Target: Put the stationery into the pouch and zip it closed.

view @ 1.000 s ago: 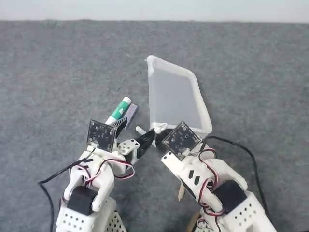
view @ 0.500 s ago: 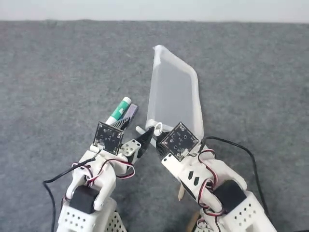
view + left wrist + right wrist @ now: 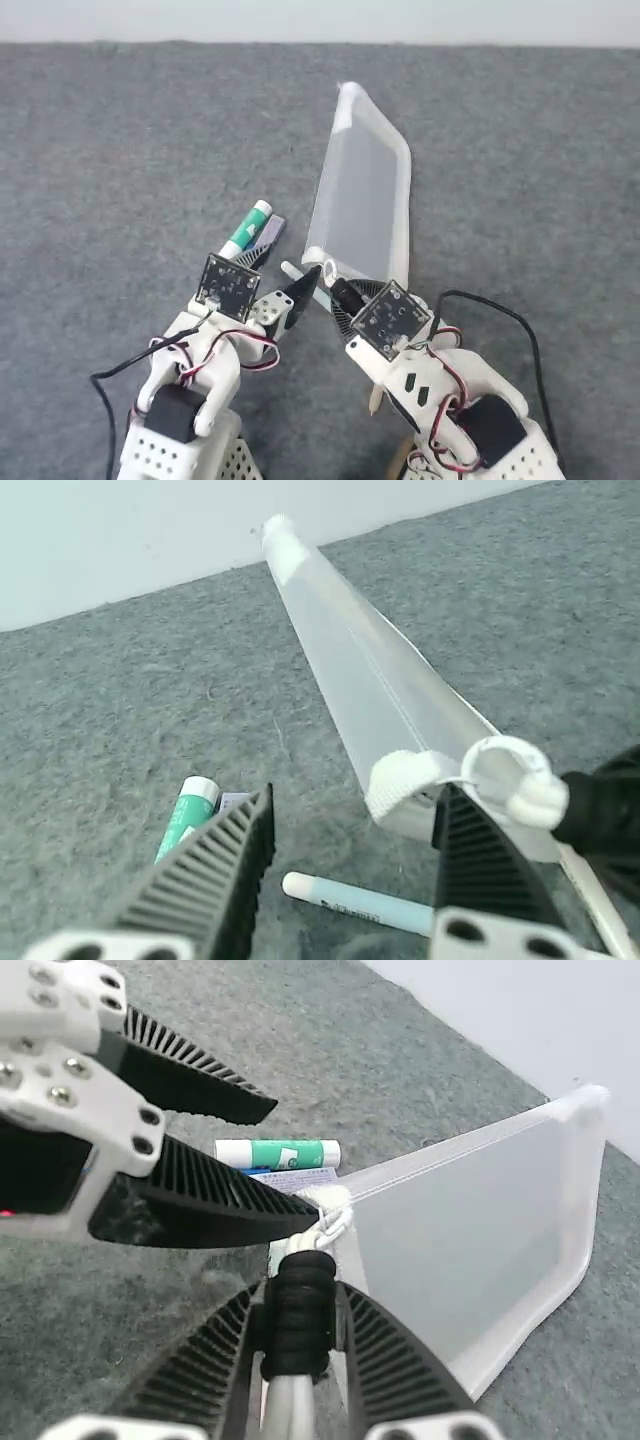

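Since a second ago the pouch has swung up onto its long edge, so from above it looks narrower. Its far corner now sits farther from the green-and-white tube than it did. Your right arm has drawn back toward its base, while the tube and the white pen have not shifted. I read that as the pouch being hauled about by its zip end rather than filled: all the stationery you can see lies outside it, and I cannot tell whether the zip has opened at all. Your right gripper is pinched on a black-wrapped stick whose tip meets the white zip-pull ring, on the side of the pouch corner away from the tube. Your left gripper is spread wide and holds nothing, with one jaw close by the tube and the other by the pouch's near corner. The pouch's long axis runs from that corner, just beside the tube, away from both arms and well past the tube, leaning a little toward the right arm's side. The ring end points back at the arms, and the zip edge looks uppermost.
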You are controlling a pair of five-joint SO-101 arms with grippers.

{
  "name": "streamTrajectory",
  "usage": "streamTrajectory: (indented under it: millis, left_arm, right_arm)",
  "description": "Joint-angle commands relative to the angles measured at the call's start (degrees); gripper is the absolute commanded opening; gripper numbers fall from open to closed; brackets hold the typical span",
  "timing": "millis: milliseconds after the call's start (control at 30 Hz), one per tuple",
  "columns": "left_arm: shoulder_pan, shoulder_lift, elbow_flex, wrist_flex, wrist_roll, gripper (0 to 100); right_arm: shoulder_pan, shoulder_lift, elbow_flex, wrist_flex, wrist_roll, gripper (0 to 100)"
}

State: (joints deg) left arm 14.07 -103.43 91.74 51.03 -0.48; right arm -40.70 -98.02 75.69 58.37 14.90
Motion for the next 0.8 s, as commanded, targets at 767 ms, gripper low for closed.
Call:
streamTrajectory:
  millis: [767]
  left_arm:
    - [0.2, -1.2, -1.8, 2.2, -0.5, 24]
  right_arm:
    - [-0.7, -2.2, -1.1, -0.6, 0.9, 0.5]
